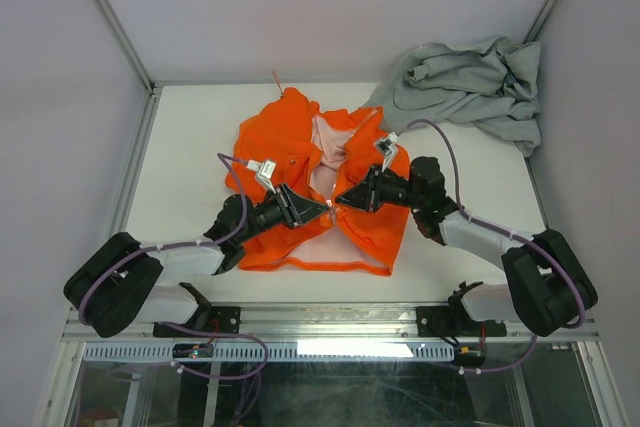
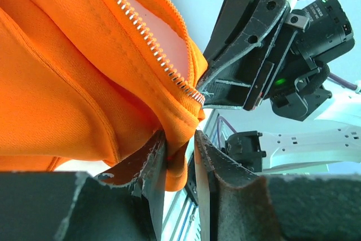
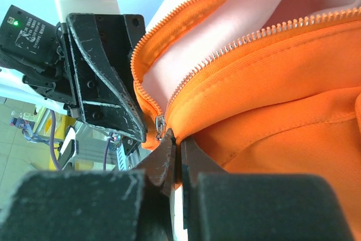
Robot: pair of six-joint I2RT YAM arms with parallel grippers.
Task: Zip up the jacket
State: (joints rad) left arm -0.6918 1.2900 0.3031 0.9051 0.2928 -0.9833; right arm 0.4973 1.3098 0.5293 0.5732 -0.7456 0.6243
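Jacket point(image 3: 271, 111) apparently within right end effector point(image 3: 176, 153)

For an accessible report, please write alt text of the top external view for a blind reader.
An orange jacket lies on a white table, zipper open and pale lining showing, while the left tool and right tool meet at the zipper's lower end. A crumpled grey garment lies in the far right corner.

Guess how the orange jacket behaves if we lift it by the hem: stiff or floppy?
Likely floppy: the jacket lies rumpled and folded on the table. Probably light, being soft knit cloth. Its zipper teeth curve with the cloth, so little stiffness there.
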